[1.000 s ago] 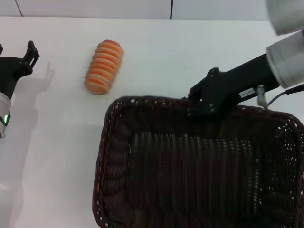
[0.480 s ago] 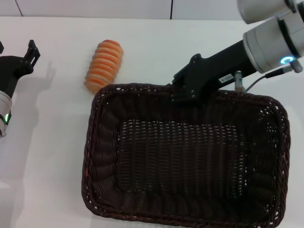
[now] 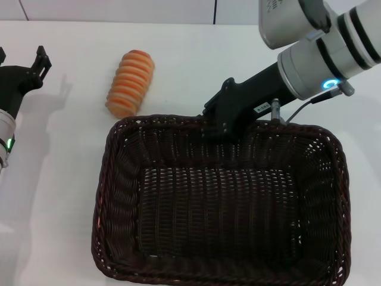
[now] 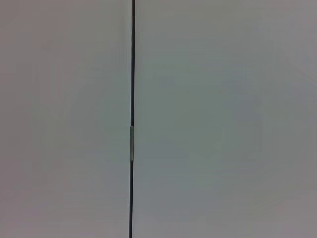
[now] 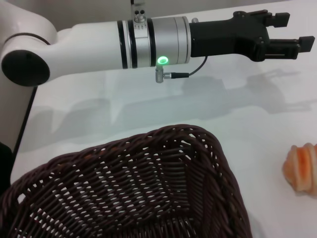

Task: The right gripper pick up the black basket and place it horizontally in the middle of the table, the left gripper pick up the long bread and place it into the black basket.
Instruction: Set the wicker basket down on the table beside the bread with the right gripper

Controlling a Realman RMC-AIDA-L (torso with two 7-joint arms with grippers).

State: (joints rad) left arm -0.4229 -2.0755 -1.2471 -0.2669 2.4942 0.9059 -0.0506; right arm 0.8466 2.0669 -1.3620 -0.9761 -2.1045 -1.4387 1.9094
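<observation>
The black basket (image 3: 220,208) sits lengthwise across the middle of the white table (image 3: 59,179), open side up and empty. My right gripper (image 3: 218,132) is shut on the middle of its far rim. The long bread (image 3: 130,82), striped orange and cream, lies on the table beyond the basket's far left corner, close to it. My left gripper (image 3: 21,61) is open and empty at the far left, well apart from the bread. The right wrist view shows the basket's corner (image 5: 124,188), one end of the bread (image 5: 302,166) and the left gripper (image 5: 297,32) beyond.
A wall with dark vertical seams (image 3: 214,11) runs along the table's back edge. The left wrist view shows only a pale surface with one dark seam (image 4: 132,124). Bare table lies between the left gripper and the bread.
My right gripper has carried the basket leftward and farther onto the table; it now lies more in view near the bread. The left arm and the bread have not moved.
</observation>
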